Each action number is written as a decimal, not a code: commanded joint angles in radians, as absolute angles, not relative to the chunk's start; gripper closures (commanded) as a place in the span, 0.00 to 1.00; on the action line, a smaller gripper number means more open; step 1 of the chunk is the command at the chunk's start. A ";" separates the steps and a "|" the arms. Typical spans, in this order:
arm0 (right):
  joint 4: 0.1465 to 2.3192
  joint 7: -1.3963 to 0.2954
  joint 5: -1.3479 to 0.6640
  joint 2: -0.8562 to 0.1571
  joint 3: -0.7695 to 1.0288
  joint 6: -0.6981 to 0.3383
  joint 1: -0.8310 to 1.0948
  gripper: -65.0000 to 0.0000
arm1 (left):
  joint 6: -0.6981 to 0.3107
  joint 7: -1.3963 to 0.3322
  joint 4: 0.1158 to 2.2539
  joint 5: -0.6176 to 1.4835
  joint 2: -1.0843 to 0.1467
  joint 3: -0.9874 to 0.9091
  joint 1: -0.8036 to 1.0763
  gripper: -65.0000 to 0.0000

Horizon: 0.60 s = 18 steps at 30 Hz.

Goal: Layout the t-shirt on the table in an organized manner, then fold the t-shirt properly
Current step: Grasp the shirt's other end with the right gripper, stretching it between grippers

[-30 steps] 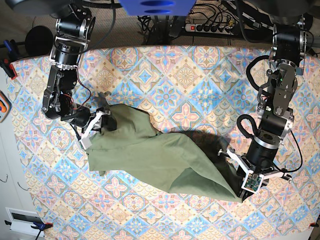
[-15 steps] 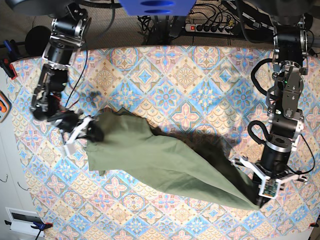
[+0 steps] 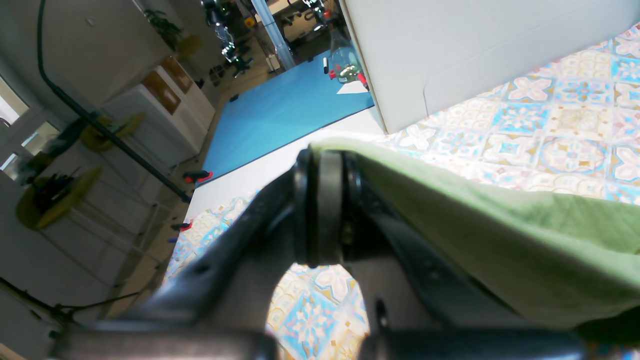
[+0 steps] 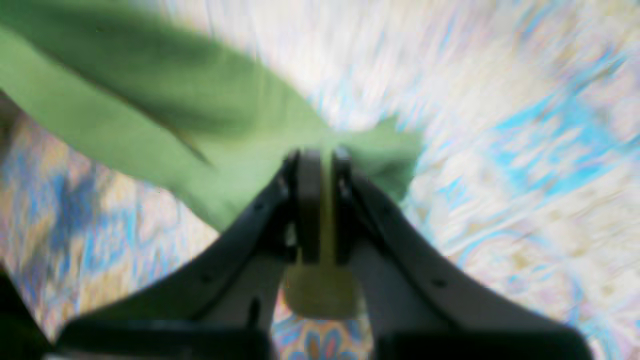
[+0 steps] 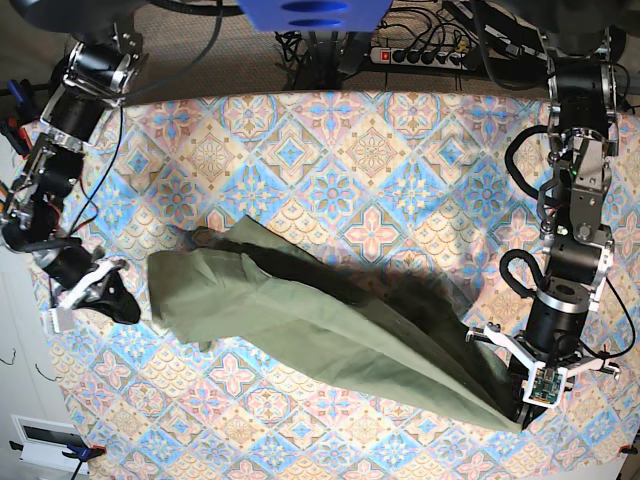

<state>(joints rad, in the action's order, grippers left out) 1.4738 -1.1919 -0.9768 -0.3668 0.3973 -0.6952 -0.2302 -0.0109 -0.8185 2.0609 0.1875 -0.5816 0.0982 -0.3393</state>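
Note:
The olive-green t-shirt (image 5: 330, 330) lies stretched in a long diagonal band across the table (image 5: 370, 150), from the left middle to the front right. My right gripper (image 5: 128, 305), on the base view's left, is shut on the shirt's left end; the blurred right wrist view shows cloth (image 4: 150, 115) pinched between its fingertips (image 4: 317, 155). My left gripper (image 5: 520, 405), on the base view's right, is shut on the shirt's lower right corner. In the left wrist view the cloth (image 3: 500, 230) drapes from its closed tips (image 3: 325, 157) above the table (image 3: 550, 125).
A power strip (image 5: 420, 55) and cables lie behind the table's far edge. An orange object (image 5: 8, 212) and a red clamp (image 5: 20, 135) sit at the left edge. A white box (image 5: 45, 440) is at the front left. A white panel (image 3: 450, 50) stands beyond the table.
My right gripper has moved left and toward the front, pulling the shirt's left end with it. My left gripper has moved toward the front right. The shirt is stretched longer and flatter.

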 commanded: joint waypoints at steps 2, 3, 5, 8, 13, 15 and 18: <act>1.486 -1.178 -1.020 -0.423 0.410 -0.698 -0.275 0.95 | 0.001 -0.785 2.077 0.176 -0.593 0.085 -0.375 1.00; 1.486 -1.178 -1.020 -0.430 0.412 -0.698 -0.283 0.95 | 0.001 -0.785 2.077 0.176 -0.593 0.087 -0.392 1.00; 1.486 -1.181 -1.020 -0.447 0.410 -0.698 -0.302 0.95 | 0.001 -0.786 2.075 0.176 -0.591 0.087 -0.420 1.00; 1.486 -1.182 -1.020 -0.472 0.401 -0.698 -0.300 0.94 | 0.001 -0.788 2.075 0.176 -0.588 0.088 -0.429 1.00; 1.486 -1.179 -1.012 -0.466 0.314 -0.698 -0.295 0.85 | 0.001 -0.786 2.077 0.176 -0.588 0.090 -0.400 1.00; 1.486 -1.171 -1.012 -0.447 0.282 -0.698 -0.260 0.73 | 0.001 -0.786 2.077 0.176 -0.588 0.093 -0.387 1.00; 1.484 -1.171 -1.012 -0.398 0.274 -0.698 -0.237 0.59 | 0.001 -0.786 2.077 0.179 -0.587 0.096 -0.386 1.00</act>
<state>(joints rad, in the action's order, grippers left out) 1.4689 -1.2034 -0.9874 -0.3763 0.2691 -0.6952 -0.2054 -0.0071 -0.8219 2.0624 0.1867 -0.5766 0.1024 -0.3584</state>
